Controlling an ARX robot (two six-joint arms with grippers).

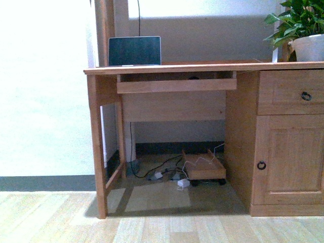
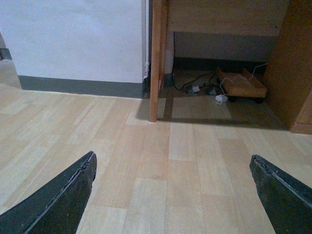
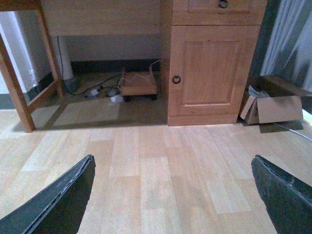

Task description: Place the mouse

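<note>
No mouse shows plainly in any view. In the front view a small dark rounded shape [image 1: 193, 78] peeks over the front board of the desk's pull-out shelf [image 1: 176, 85]; too little shows to tell what it is. My left gripper [image 2: 171, 157] is open and empty, low over the wooden floor, facing the desk's left leg [image 2: 155, 63]. My right gripper [image 3: 172, 158] is open and empty over the floor, facing the desk's cupboard door [image 3: 210, 68]. Neither arm shows in the front view.
A laptop [image 1: 134, 51] stands open on the wooden desk [image 1: 202, 67] at the left. A potted plant [image 1: 304, 30] stands at the right end. Cables and a small wheeled board [image 1: 205, 169] lie under the desk. A cardboard box [image 3: 275, 108] lies right of the cupboard.
</note>
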